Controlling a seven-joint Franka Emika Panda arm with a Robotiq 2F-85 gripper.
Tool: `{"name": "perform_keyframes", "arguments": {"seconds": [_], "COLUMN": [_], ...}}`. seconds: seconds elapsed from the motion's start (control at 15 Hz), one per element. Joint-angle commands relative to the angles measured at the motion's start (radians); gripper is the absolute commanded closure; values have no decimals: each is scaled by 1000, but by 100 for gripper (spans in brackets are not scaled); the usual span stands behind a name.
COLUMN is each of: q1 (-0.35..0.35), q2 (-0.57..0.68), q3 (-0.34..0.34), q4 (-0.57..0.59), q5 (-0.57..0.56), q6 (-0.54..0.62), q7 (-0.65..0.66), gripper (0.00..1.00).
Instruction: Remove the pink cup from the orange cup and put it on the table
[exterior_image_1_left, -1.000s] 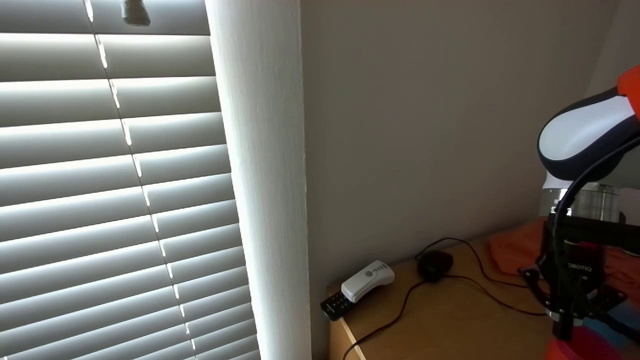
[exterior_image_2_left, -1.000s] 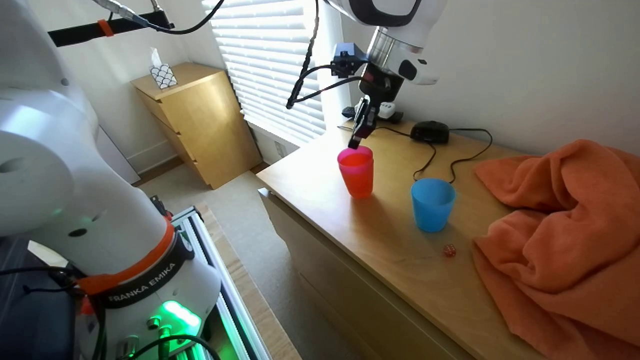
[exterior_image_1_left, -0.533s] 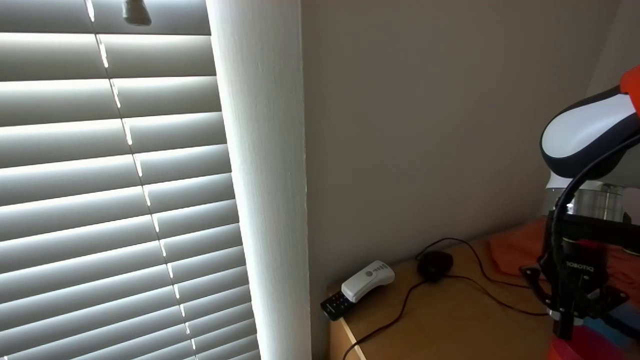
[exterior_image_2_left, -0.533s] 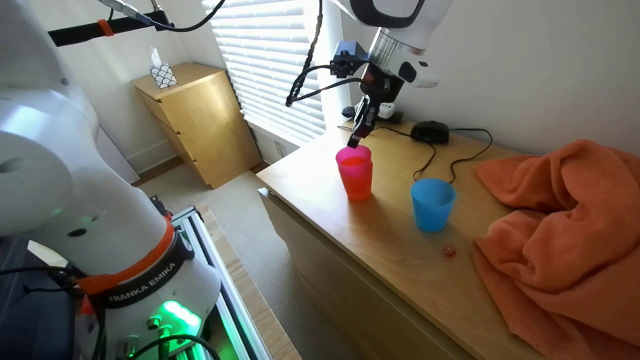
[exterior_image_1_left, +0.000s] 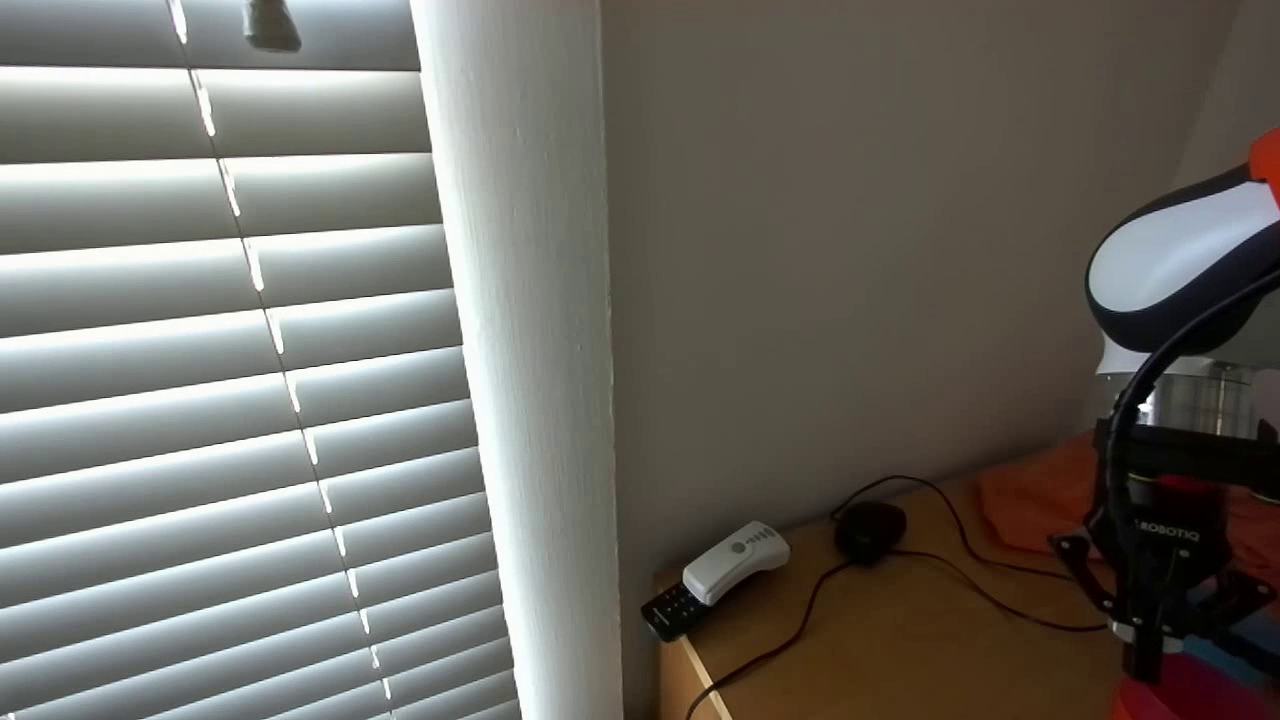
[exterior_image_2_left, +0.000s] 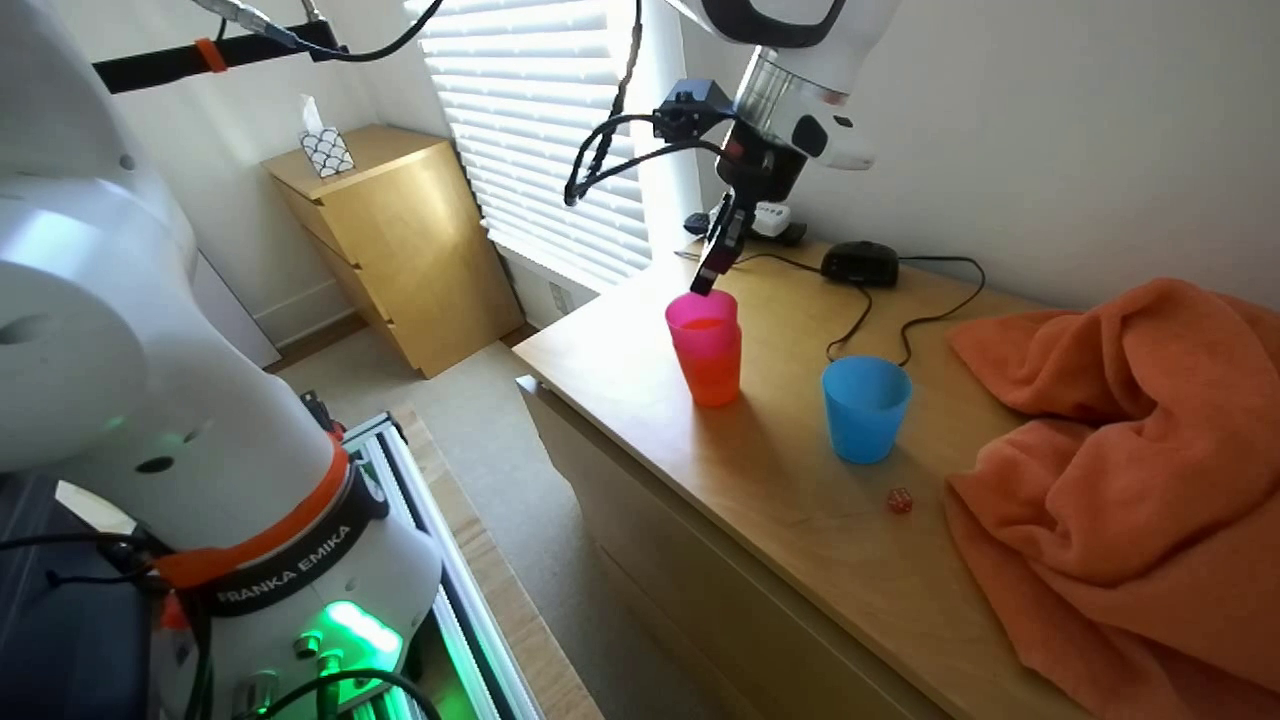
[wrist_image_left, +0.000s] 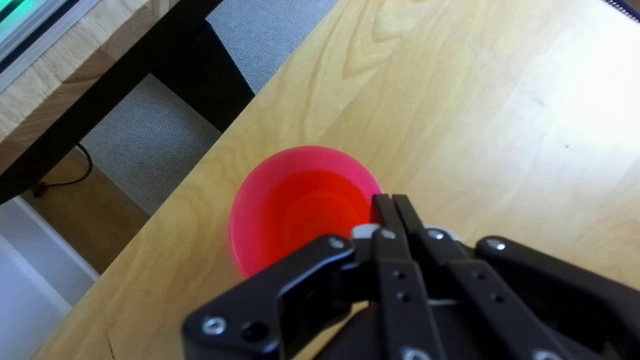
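Claw (wrist_image_left: 392, 198) drawn together, its 2 fingers pinch the rim of the pink cup (exterior_image_2_left: 698, 342) on its far side. That cup sits nested in the orange cup (exterior_image_2_left: 716, 384), its upper part showing above the orange rim; whether the orange base touches the table (exterior_image_2_left: 620, 335), I cannot tell. To the right in an exterior view stands the blue cup (exterior_image_2_left: 866, 412), with 1 red die (exterior_image_2_left: 899, 500) on its near side and an orange cloth (exterior_image_2_left: 1130, 450) further right.

We have a blue cup (exterior_image_2_left: 866, 412), upright; red die (exterior_image_2_left: 899, 500) near it; crumpled orange cloth (exterior_image_2_left: 1140, 470); black corded device (exterior_image_2_left: 860, 264); white remote (exterior_image_1_left: 735, 562) overlapping black remote (exterior_image_1_left: 672, 612); window blinds (exterior_image_1_left: 235, 385); tissue box (exterior_image_2_left: 327, 153) atop a wooden cabinet (exterior_image_2_left: 430, 250).
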Motion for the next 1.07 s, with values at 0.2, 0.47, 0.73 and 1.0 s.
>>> {"name": "perform_keyframes", "arguments": {"seconds": [0.2, 0.47, 0.73, 1.0], "q1": [13, 10, 11, 13], "q2": [-117, -185, -230, -173], "q3": [9, 20, 37, 52], "q4": [-14, -7, 24, 80], "q5": [-43, -66, -75, -30], "q6": [-81, -140, -164, -124], "q7": [56, 53, 42, -10], "gripper": [99, 99, 99, 99]}}
